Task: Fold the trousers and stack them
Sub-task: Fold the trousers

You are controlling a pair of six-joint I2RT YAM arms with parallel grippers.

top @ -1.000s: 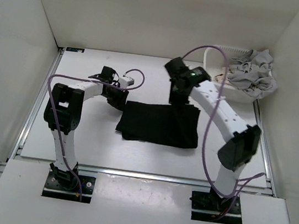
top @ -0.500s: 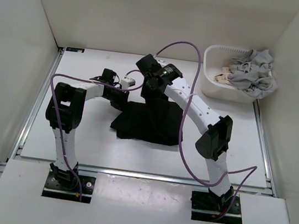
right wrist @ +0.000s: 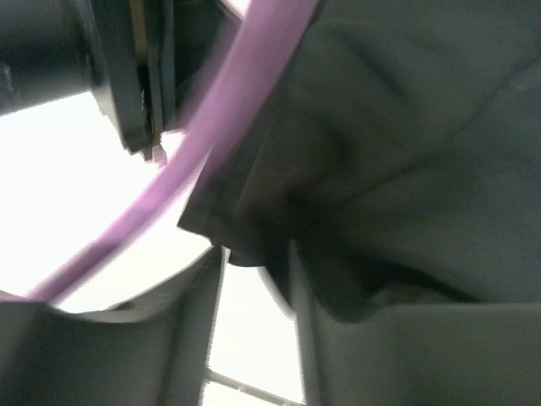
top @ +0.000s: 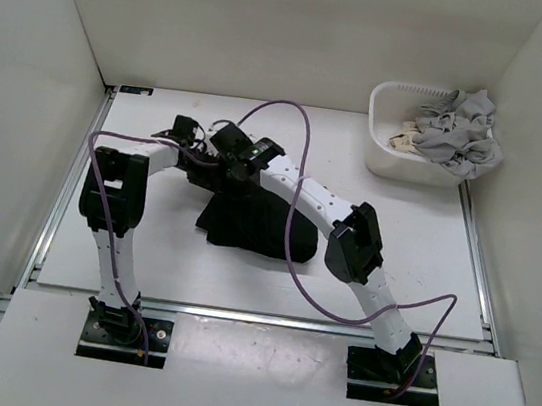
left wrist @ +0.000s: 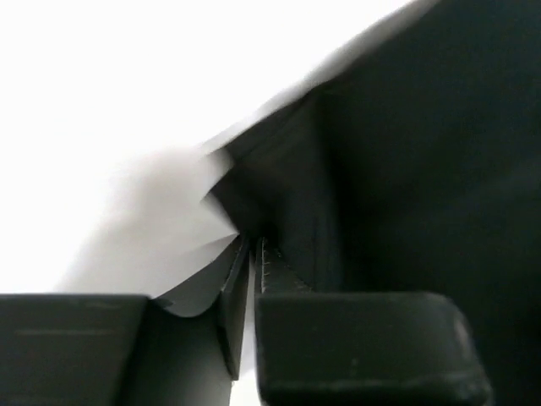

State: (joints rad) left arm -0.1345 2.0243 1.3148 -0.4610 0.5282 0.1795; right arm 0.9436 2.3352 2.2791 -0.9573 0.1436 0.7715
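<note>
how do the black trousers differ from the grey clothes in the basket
The trousers are black, the grey clothes pale. The trousers lie on the table; the grey clothes sit in the white basket, far right. The trousers are bunched up; the grey clothes are crumpled, spilling over the rim. Both are soft cloth.

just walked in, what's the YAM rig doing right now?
Mid-fold on the black trousers, which lie bunched mid-table. Both arms meet at the pile's far left edge, the right arm reaching across it. The right gripper has its jaws apart with cloth at its tips. The left gripper is nearly shut at a fabric edge; whether it grips is unclear. The white basket of grey garments sits far right.
</note>
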